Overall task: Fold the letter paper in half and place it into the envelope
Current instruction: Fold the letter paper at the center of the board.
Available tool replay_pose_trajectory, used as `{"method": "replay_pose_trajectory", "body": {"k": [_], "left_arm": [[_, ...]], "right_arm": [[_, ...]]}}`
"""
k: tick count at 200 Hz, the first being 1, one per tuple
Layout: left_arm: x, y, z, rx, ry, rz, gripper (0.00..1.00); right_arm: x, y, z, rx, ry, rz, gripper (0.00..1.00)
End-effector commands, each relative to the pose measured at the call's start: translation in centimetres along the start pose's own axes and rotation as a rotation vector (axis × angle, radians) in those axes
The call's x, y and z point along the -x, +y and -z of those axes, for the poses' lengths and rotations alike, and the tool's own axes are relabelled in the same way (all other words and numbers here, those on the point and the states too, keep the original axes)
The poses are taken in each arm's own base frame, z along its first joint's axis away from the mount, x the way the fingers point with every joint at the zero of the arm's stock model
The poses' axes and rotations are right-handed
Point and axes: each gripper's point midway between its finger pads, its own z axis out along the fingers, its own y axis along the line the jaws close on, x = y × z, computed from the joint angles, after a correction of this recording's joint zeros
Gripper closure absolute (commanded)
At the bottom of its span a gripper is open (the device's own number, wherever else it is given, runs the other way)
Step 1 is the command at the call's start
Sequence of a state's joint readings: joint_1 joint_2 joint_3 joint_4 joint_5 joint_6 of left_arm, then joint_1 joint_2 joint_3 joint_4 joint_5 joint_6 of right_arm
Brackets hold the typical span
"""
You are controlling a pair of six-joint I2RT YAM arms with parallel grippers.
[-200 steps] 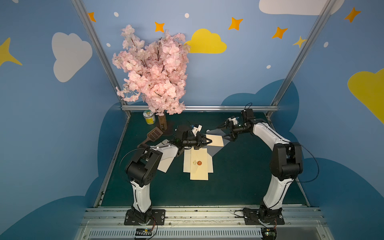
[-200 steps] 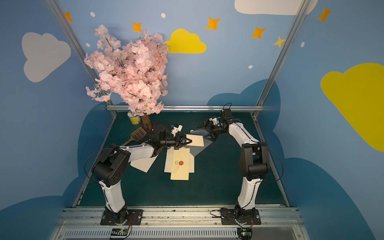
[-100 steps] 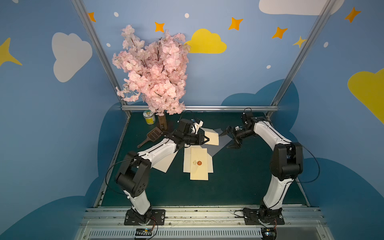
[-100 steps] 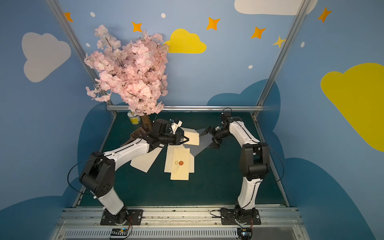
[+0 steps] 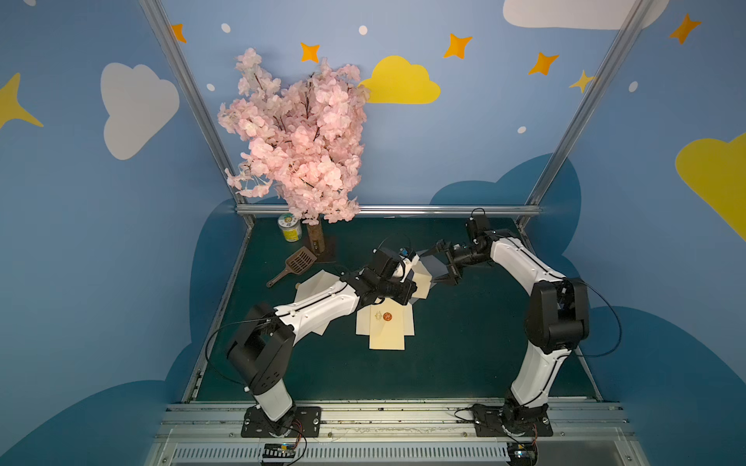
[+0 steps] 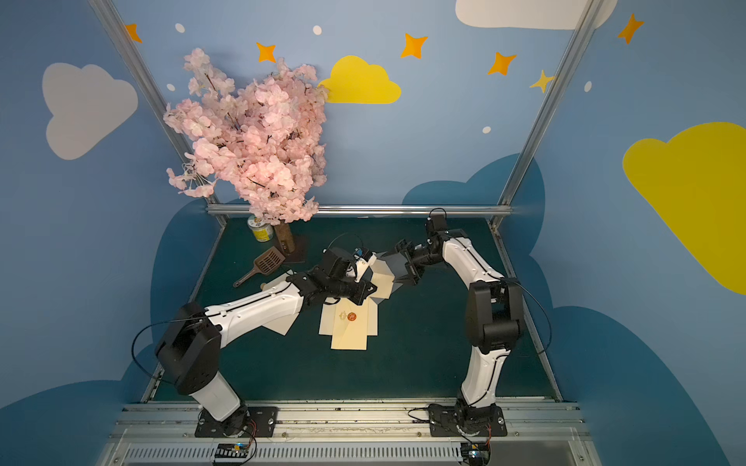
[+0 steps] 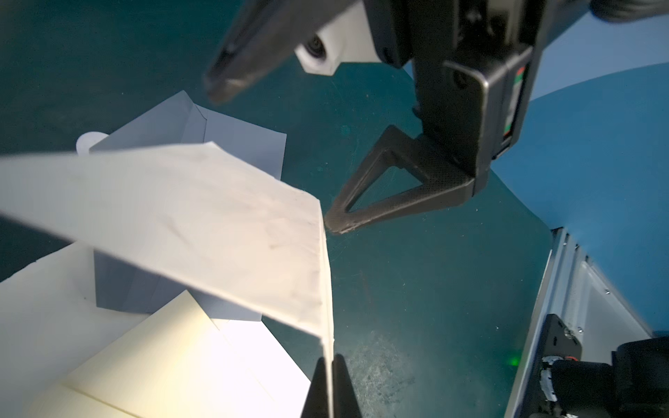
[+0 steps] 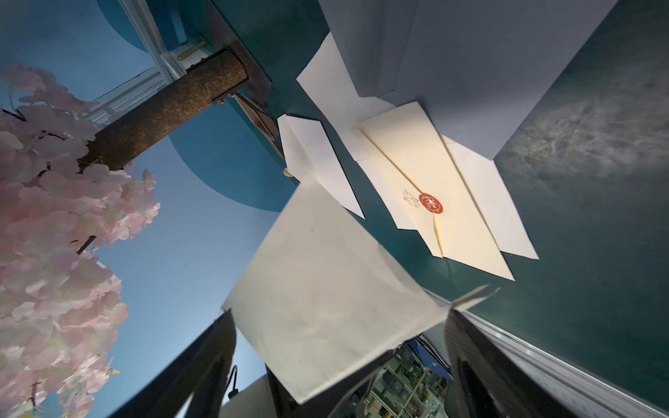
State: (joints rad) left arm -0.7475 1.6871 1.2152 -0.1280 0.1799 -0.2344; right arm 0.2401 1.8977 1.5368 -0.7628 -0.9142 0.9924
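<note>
We saw the letter paper [image 8: 325, 275] blurred in the right wrist view; its edge cut off the right gripper [image 8: 338, 320]; we could not read the print on the envelope [image 5: 386, 335].

Robot arms: two, left arm [image 5: 319, 307], right arm [image 5: 524, 264]. Blossom tree [image 5: 298, 137]: one. Can [image 5: 290, 228]: one. Brown scoop [image 5: 298, 262]: one. Sealed cream envelope [image 5: 388, 331]: one. Grey envelope [image 5: 436, 264]: one. Lifted paper [image 5: 422, 279]: one. White sheets [image 5: 316, 285] on table: at least two.

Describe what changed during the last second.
The left arm stretched out and its left hand carried the letter paper slightly toward the front edge, and the right hand shifted slightly the same way. Unchanged: left hand shut on the paper, right hand open, envelope in place.
</note>
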Motion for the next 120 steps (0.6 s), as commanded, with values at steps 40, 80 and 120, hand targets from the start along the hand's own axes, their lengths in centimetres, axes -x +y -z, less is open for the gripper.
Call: {"method": "replay_pose_trajectory", "body": {"k": [40, 80, 120], "left_arm": [[1.8, -1.2, 1.3, 0.086, -0.064, -0.132, 0.97], [1.8, -1.7, 1.4, 0.088, -0.071, -0.155, 0.97], [1.5, -1.6, 1.8, 0.105, -0.075, -0.161, 0.97]], "right_arm": [[-1.6, 0.7, -1.5, 0.044, 0.05, -0.006, 0.12], [-1.5, 0.9, -1.9, 0.061, 0.05, -0.002, 0.29], [-1.6, 0.8, -2.0, 0.065, 0.058, -0.004, 0.62]]}}
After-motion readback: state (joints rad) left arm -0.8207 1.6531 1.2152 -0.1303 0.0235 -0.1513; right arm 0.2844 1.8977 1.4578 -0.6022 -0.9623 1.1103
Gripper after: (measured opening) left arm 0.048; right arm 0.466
